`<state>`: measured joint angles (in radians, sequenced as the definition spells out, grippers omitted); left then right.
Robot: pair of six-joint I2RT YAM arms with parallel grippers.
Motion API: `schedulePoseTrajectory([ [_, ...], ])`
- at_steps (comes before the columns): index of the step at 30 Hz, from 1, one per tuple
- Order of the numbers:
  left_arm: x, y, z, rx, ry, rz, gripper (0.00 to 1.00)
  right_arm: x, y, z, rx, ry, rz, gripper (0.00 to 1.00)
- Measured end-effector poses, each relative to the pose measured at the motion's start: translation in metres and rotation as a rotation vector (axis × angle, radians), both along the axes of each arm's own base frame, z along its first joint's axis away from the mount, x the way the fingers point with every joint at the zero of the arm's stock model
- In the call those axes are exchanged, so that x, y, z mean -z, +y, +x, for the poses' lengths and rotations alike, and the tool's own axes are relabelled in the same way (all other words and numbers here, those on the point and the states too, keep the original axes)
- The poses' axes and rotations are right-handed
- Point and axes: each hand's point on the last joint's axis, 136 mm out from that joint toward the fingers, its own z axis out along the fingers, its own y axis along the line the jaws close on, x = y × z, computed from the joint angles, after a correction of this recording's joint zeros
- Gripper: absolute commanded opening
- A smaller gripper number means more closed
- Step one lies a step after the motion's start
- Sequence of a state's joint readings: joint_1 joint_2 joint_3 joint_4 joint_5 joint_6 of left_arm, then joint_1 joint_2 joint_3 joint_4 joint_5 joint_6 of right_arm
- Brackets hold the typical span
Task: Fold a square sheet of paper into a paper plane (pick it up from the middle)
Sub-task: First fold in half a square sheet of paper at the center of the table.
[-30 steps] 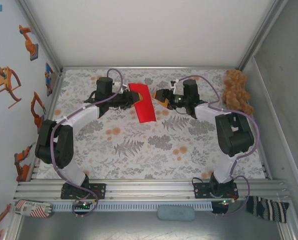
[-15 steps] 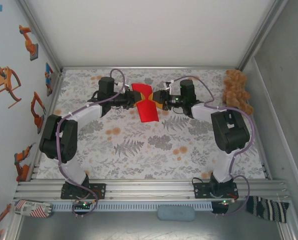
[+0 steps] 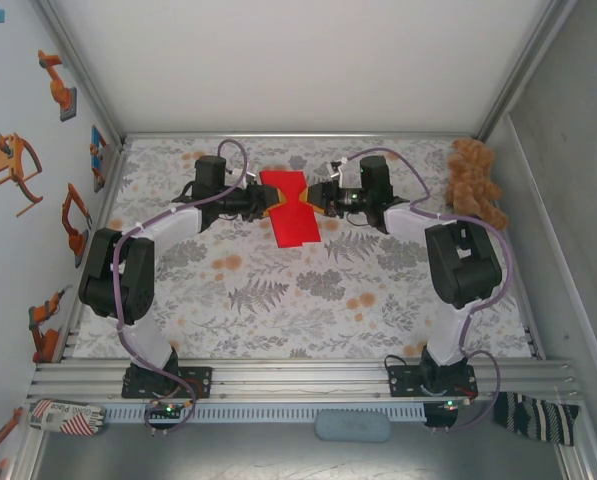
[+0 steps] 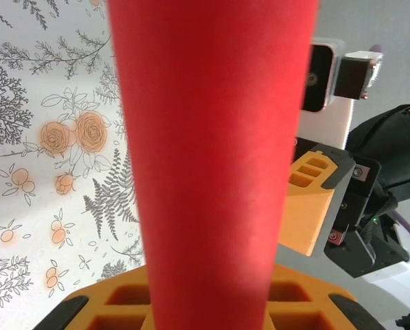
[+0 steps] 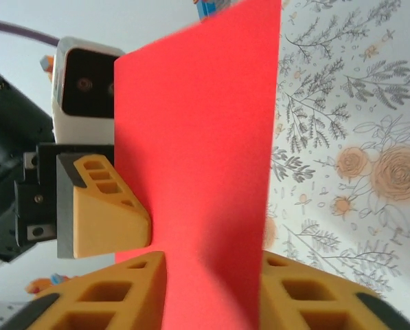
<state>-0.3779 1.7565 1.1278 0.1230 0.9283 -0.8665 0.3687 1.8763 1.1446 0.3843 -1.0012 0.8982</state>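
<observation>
The square sheet of paper [image 3: 290,210] is bright red and is held above the floral table [image 3: 278,300] at the back centre. It is a slanted strip, its side edges partly covered by my fingers. My left gripper [image 3: 268,203] is shut on its left edge, and the red paper [image 4: 211,172] rises out of the orange jaws [image 4: 211,306]. From the other side, my right gripper [image 3: 316,198] is closing on the right edge, with the sheet [image 5: 205,172] between its fingers [image 5: 213,292]. The paper plane is out of view.
A brown teddy bear [image 3: 475,185] sits in the back right corner, behind the right arm. A striped sock [image 3: 533,415] lies off the table at the near right. Walls close in the left, back and right sides.
My right gripper has moved left onto the sheet's right edge and is closing on it. The sheet is still a tilted strip, now with fingers over both side edges.
</observation>
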Motion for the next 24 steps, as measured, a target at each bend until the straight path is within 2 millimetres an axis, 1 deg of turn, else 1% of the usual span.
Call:
schedulePoseTrajectory([
  [1, 0.001, 0.0, 0.0, 0.002, 0.001, 0.003, 0.25, -0.001, 0.0, 0.0, 0.0, -0.004, -0.005, 0.12],
  [2, 0.001, 0.0, 0.0, 0.003, 0.001, 0.005, 0.26, -0.002, -0.001, 0.0, 0.002, -0.005, -0.01, 0.09],
  [5, 0.006, 0.001, -0.001, 0.007, 0.009, 0.016, 0.28, -0.002, -0.001, 0.001, 0.008, -0.007, -0.026, 0.07],
  [8, 0.014, 0.002, -0.002, 0.007, 0.023, 0.034, 0.33, 0.003, -0.003, 0.0, 0.011, 0.006, -0.045, 0.03],
  [10, 0.02, 0.003, -0.002, 0.004, 0.037, 0.051, 0.43, 0.006, -0.003, 0.0, 0.014, 0.013, -0.054, 0.01],
  [13, 0.028, 0.007, -0.001, -0.008, 0.049, 0.08, 0.6, 0.01, -0.005, 0.001, 0.03, 0.032, -0.073, 0.0],
  [17, 0.038, 0.02, 0.008, -0.071, 0.058, 0.137, 0.8, 0.012, -0.011, 0.001, 0.064, 0.044, -0.116, 0.0],
  [20, 0.046, 0.035, 0.016, -0.146, 0.061, 0.176, 0.87, 0.008, -0.017, 0.004, 0.1, 0.031, -0.168, 0.0],
  [22, 0.049, 0.046, 0.017, -0.192, 0.066, 0.19, 0.91, 0.0, -0.022, 0.006, 0.122, 0.01, -0.201, 0.0],
  [24, 0.05, 0.053, 0.017, -0.232, 0.063, 0.19, 0.92, -0.013, -0.025, 0.009, 0.139, -0.024, -0.219, 0.0],
])
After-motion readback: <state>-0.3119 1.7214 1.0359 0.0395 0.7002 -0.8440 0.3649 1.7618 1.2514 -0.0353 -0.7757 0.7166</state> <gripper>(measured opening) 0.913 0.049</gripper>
